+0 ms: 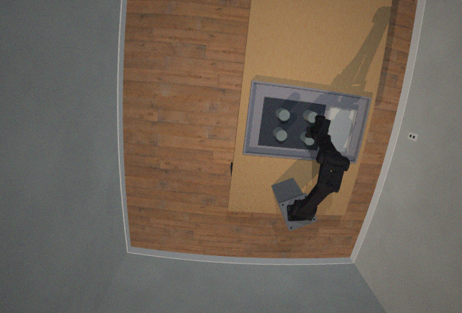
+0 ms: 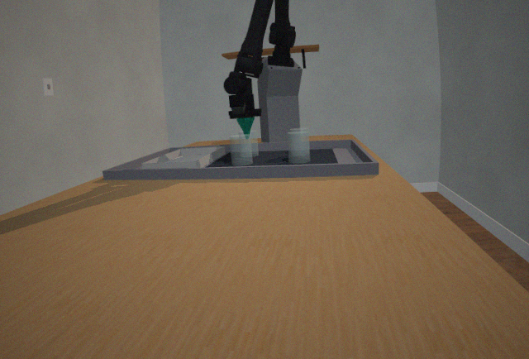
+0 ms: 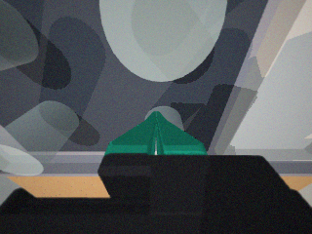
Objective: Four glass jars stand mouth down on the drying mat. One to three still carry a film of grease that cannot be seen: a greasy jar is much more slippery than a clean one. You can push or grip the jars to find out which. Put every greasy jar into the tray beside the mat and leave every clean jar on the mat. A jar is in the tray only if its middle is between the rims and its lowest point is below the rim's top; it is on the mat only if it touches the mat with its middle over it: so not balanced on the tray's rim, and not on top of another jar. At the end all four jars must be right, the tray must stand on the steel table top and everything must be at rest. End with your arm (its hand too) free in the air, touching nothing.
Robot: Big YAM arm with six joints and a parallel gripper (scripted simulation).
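The black six-joint arm (image 1: 330, 175) (image 2: 261, 8) rises from a grey pedestal (image 1: 287, 190) (image 2: 279, 120) at the table's near end in the top view, bends at its elbow and reaches over the rimmed steel table top (image 1: 250, 115) (image 2: 239, 172). Its wrist section is bent down, so that the gripper (image 1: 310, 132) (image 2: 247, 136) (image 3: 156, 116) points downward among the jars on the tray side of the mat. The green fingers (image 2: 244, 122) are closed together, tips meeting, with nothing held between them. Whether the fingertips touch a jar cannot be determined.

Four glass jars stand upright, mouth down, on the dark drying mat (image 1: 268, 123) (image 2: 320, 156) (image 3: 132, 93), in two pairs. The far tray-side jar (image 1: 310, 116) (image 2: 241, 150) (image 3: 163, 34) is partly covered by the arm in the top view. The near tray-side jar (image 1: 308, 138) is next to the gripper. The remaining two, the far outer jar (image 1: 283, 115) (image 2: 298, 146) and the near outer jar (image 1: 280, 134), are apart from the hand.

The pale tray (image 1: 354, 119) (image 2: 209, 158) lies beside the mat, within the rimmed top; no jar is visible in it.
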